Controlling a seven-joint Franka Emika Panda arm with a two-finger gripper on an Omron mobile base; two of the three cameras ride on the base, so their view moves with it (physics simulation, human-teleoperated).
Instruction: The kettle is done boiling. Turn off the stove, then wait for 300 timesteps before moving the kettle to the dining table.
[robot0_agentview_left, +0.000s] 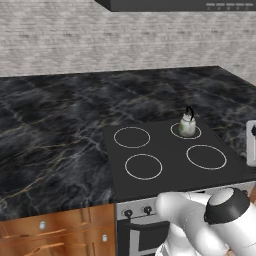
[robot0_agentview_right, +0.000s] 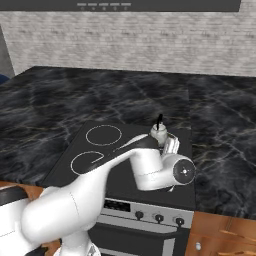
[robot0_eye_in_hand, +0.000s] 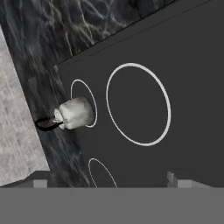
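The kettle (robot0_agentview_left: 187, 125) is seated at the stove's (robot0_agentview_left: 170, 172) back right corner, not yet moved. Nothing is held by the gripper (robot0_eye_in_hand: 109, 183), whose fingers are spread wide.

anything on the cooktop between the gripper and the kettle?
Nothing: in the hand view, only bare black glass and a white burner ring lie between the gripper and the kettle on the stove.

You get flat, even, rendered light in every view, neither bright nor dim, with no clear source and almost no cast shadows. The stove (robot0_agentview_left: 175, 165) glass shows no glare. The marble tabletop (robot0_agentview_left: 55, 130) looks soft and coarse-grained, and the kettle (robot0_eye_in_hand: 75, 113) is slightly blurred in the hand view.
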